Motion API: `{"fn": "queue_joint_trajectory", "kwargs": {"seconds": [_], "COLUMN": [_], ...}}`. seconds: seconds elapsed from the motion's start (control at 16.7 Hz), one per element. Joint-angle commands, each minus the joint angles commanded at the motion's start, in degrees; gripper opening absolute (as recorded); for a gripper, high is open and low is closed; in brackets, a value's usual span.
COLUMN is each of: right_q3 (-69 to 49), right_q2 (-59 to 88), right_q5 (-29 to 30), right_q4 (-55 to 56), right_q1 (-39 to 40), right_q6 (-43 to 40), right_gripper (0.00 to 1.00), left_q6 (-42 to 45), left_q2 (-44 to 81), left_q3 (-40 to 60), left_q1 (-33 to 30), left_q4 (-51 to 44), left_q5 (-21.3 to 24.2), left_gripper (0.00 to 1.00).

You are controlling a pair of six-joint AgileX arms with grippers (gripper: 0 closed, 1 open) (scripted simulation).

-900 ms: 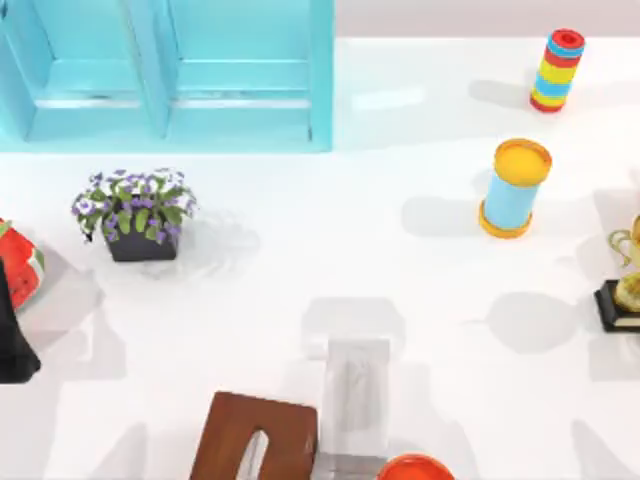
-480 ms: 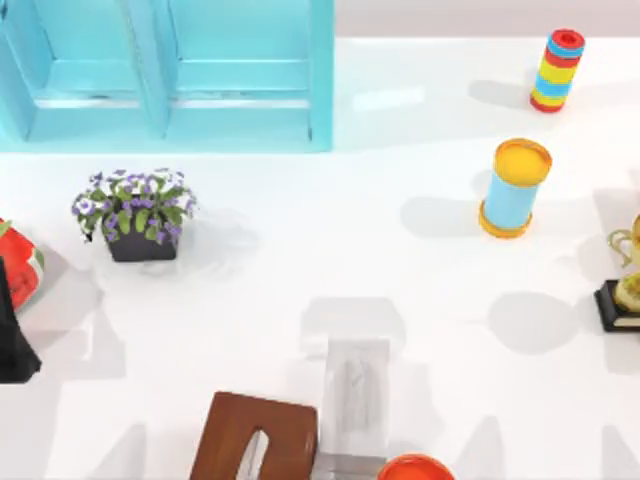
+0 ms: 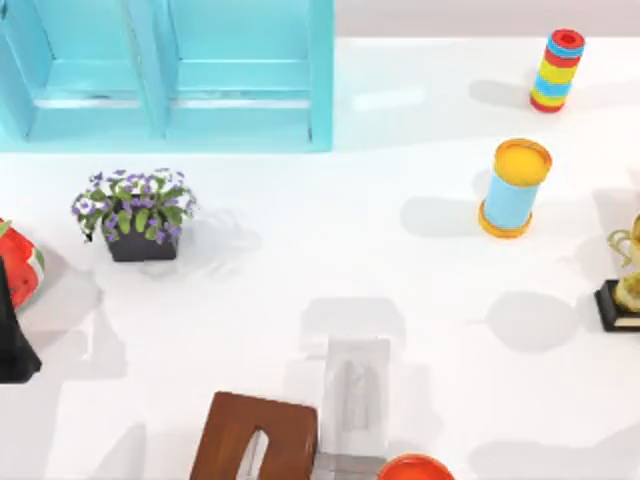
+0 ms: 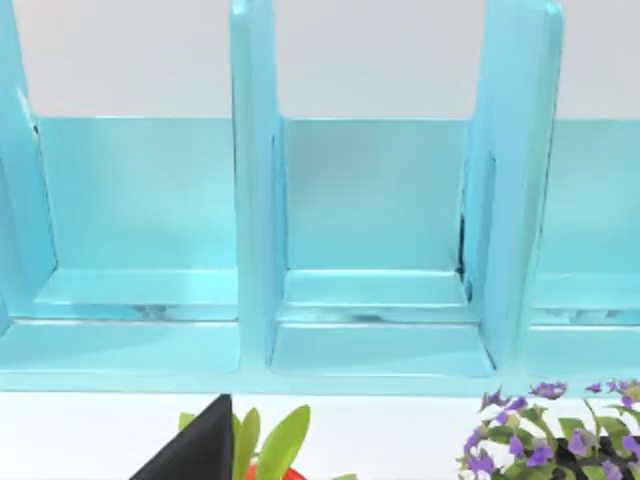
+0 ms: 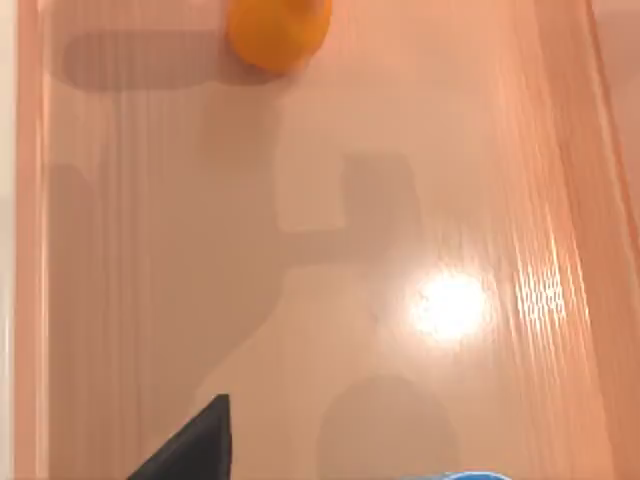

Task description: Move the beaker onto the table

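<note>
The white table (image 3: pixel 290 265) spans the top view. In the right wrist view a thin medium-blue rim (image 5: pixel 470 476) peeks in at the picture's edge; it looks like the beaker, standing on a pale wooden surface (image 5: pixel 330 250). One dark finger (image 5: pixel 205 445) of my right gripper hangs above that wood, apart from the blue rim. My left arm (image 3: pixel 12 345) sits at the table's left edge, and one of its fingers (image 4: pixel 200 452) points toward the turquoise cabinet (image 4: pixel 380 250).
A flower pot (image 3: pixel 138 215) stands at the left, a red melon-like object (image 3: pixel 20 265) beside my left arm. A light-blue cylinder with yellow rims (image 3: pixel 515 188), a rainbow stack (image 3: pixel 557 70) and a trophy (image 3: pixel 625 285) stand at the right. A brown board (image 3: pixel 255 440) and grey block (image 3: pixel 352 400) lie in front. An orange object (image 5: pixel 278 30) rests on the wood.
The shadows on the table's front right have spread and merged into one long band. No object on the table has moved.
</note>
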State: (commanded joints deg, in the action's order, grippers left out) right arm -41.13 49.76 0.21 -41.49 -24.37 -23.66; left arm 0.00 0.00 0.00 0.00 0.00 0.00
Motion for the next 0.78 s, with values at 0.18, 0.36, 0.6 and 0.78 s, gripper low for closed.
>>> {"fn": "queue_joint_trajectory", "kwargs": {"seconds": [0.18,0.36,0.6,0.78], "right_q3": [-11.5,-20.8,-27.6,-28.3], "right_q2": [16.1,28.6,36.9,37.6], "right_q5": [0.2,0.0,-0.4,-0.5], "right_q4": [-12.1,-22.1,-29.8,-30.5], "right_q1": [-6.8,-12.3,-16.6,-17.0], "right_q6": [-7.6,-13.5,-17.6,-17.9], "right_gripper": [1.00,1.00,1.00,1.00], "left_q6": [0.0,0.0,0.0,0.0], "left_q2": [0.0,0.0,0.0,0.0], "left_q3": [0.0,0.0,0.0,0.0], "left_q1": [0.0,0.0,0.0,0.0], "left_q4": [0.0,0.0,0.0,0.0], "left_q5": [0.0,0.0,0.0,0.0], "left_gripper": [1.00,1.00,1.00,1.00]}}
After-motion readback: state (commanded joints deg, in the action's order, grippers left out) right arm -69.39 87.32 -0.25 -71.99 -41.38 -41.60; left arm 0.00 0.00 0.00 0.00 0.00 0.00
